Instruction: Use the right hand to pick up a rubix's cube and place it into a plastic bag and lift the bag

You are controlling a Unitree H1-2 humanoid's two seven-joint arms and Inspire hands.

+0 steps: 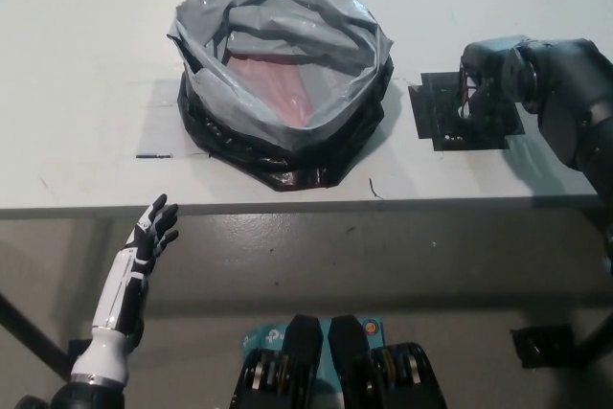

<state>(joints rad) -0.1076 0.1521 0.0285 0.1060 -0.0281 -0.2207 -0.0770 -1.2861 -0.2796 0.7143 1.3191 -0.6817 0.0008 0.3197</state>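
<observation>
Black right hand (488,79) grips the rubix's cube (466,93) right of the plastic bag (283,69); white left hand (156,229) is held open in front of the desk (86,93).

Grey-and-black plastic bag (281,93): sits slumped on the table, left of centre, mouth wide open and facing up, rim rolled down in crumpled folds; reddish surface visible inside.

Multicoloured Rubik's cube (466,101): far right, well apart from the bag, mostly hidden; only a sliver of red visible.
</observation>
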